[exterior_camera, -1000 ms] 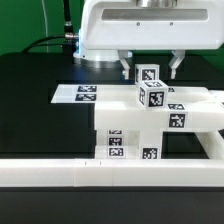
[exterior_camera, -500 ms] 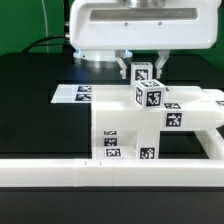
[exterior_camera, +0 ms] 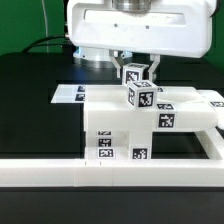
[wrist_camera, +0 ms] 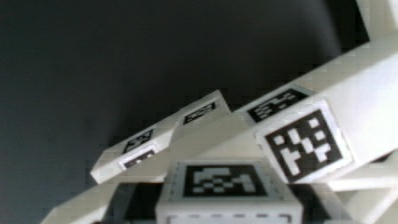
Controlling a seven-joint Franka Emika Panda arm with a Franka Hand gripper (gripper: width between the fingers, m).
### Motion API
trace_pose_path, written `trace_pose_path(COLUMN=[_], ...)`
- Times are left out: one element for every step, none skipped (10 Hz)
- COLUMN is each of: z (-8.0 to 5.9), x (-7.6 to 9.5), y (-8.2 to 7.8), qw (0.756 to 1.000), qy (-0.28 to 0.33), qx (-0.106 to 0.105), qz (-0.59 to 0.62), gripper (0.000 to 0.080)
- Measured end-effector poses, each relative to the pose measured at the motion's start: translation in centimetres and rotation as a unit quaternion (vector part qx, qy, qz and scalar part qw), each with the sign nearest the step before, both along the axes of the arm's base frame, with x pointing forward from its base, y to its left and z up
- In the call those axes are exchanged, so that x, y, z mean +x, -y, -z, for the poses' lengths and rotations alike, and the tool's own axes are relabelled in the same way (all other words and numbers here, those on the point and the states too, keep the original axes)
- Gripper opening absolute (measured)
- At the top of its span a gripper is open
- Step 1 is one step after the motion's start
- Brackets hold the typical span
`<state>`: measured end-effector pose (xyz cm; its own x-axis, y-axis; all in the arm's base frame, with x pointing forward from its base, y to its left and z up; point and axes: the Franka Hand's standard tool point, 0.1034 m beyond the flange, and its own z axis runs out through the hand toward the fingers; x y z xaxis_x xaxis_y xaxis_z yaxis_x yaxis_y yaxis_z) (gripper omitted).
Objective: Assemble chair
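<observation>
A black table (exterior_camera: pixel 35 120) fills the scene against a green backdrop, with a white rail (exterior_camera: pixel 110 172) across its near edge. The arm's white housing looms at the far side. Below it the gripper (exterior_camera: pixel 137 66) has its fingers on either side of the upper of two tagged white cubes (exterior_camera: pixel 137 73); whether they actually pinch it, I cannot tell. The white chair assembly (exterior_camera: pixel 150 125) stands centre-right, against the rail. The marker board (exterior_camera: pixel 75 93) lies flat, far left. The only markings are black-and-white square tags; no readable writing.
</observation>
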<state>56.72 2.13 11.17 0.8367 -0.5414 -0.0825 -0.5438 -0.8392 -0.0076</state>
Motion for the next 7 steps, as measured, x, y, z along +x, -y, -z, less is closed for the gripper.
trace_pose_path(z=[0.0, 0.0, 0.0, 0.0, -0.01, -0.02, 0.02], x=[0.03, 0.04, 0.07, 0.08, 0.12, 0.18, 0.16], y=[-0.02, -0.01, -0.05, -0.08, -0.12, -0.2, -0.2], qw=[0.999, 0.998, 0.995, 0.99, 0.984, 0.976, 0.969], qy=[-0.002, -0.003, -0.004, -0.006, -0.007, -0.009, -0.01], qx=[-0.002, -0.003, -0.003, -0.004, -0.003, -0.001, -0.003], qz=[0.036, 0.061, 0.105, 0.14, 0.176, 0.22, 0.246], gripper=[0.0271, 0.0271, 0.0271, 0.0271, 0.0271, 0.0272, 0.0272])
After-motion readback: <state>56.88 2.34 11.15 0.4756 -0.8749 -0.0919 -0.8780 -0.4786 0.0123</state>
